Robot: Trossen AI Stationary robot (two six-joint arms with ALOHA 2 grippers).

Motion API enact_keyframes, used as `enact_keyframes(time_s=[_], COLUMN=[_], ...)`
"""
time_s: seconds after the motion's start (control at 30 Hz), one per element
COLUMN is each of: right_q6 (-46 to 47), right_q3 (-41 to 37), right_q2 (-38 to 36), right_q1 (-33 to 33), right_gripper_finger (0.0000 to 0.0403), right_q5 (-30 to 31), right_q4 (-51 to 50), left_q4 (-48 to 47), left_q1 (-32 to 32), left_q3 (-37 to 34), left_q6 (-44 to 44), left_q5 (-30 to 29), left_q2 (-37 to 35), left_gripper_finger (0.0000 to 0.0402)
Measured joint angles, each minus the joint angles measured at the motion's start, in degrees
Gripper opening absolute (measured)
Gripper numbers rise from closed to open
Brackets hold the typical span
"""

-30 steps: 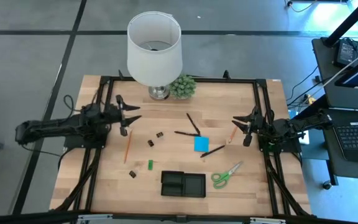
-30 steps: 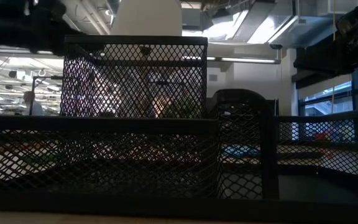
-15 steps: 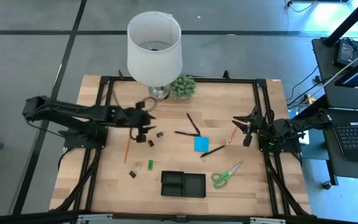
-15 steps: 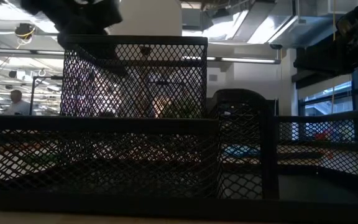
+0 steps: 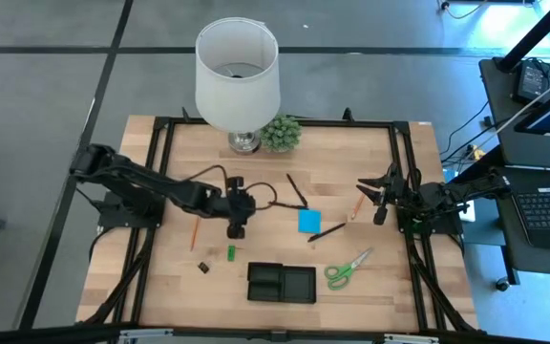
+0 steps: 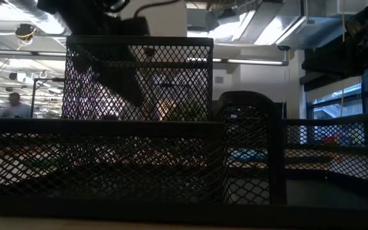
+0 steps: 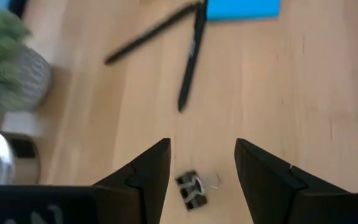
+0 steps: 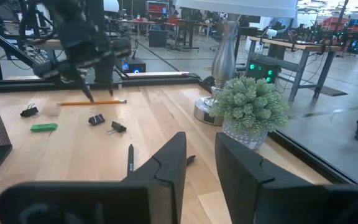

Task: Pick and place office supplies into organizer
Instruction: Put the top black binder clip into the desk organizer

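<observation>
My left gripper [image 5: 235, 227] [image 7: 202, 149] hangs open over the table's middle, fingers pointing down. A tiny black clip [image 7: 191, 188] lies on the wood between its fingers, untouched. Beyond it lie two black pens [image 7: 191, 56] and the blue pad [image 7: 241, 7]. The black organizer [image 5: 282, 283] sits near the near edge, with the green-handled scissors [image 5: 349, 268] to its right. An orange pencil [image 5: 196, 232], a green piece [image 5: 230, 253] and another clip [image 5: 202, 268] lie left of it. My right gripper [image 5: 375, 196] [image 8: 199, 140] waits open at the table's right.
The white lamp [image 5: 238, 72] and small green plant [image 5: 281, 132] stand at the far edge. A third pen [image 5: 327, 231] and a wooden pencil [image 5: 356, 205] lie right of the blue pad. The organizer's mesh wall [image 6: 139, 160] fills the low view.
My left arm has reached from the table's left side toward the middle, and its gripper has tipped down and lowered over the black clips. The supplies lie where they were.
</observation>
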Motion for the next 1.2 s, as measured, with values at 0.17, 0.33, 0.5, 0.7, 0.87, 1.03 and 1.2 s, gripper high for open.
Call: enact_keyframes(time_s=[0.17,0.33,0.5,0.7,0.87,1.03,1.2], right_q6=[0.0,0.0,0.0,-0.02,-0.2,-0.22,-0.22], right_q3=[-0.01,0.01,0.01,-0.01,0.0,-0.01,0.01], right_q2=[0.0,0.0,0.0,0.0,0.0,0.0,0.0], right_q1=[-0.01,-0.01,-0.01,0.01,0.01,-0.01,0.01], right_gripper_finger=[0.0088,0.0088,0.0088,0.0088,0.0088,0.0088,0.0088], right_q5=[0.0,-0.01,0.01,-0.01,0.01,-0.01,-0.01], right_q4=[-0.01,-0.02,-0.02,-0.02,-0.02,-0.02,-0.02], left_q4=[-0.54,-0.7,-1.91,-2.05,-2.34,-2.34,-2.34], left_q1=[-0.2,0.34,1.36,2.79,4.3,5.22,5.59], left_q3=[0.04,0.04,0.04,0.04,0.04,0.04,0.04], left_q6=[0.18,0.23,0.23,0.21,0.25,0.26,0.33], left_q5=[-0.91,-2.6,-2.15,-2.2,0.96,2.93,3.02], left_q2=[4.54,7.76,9.56,9.98,9.98,9.98,9.98], left_gripper_finger=[0.0173,0.0173,0.0173,0.0173,0.0166,0.0139,0.0105])
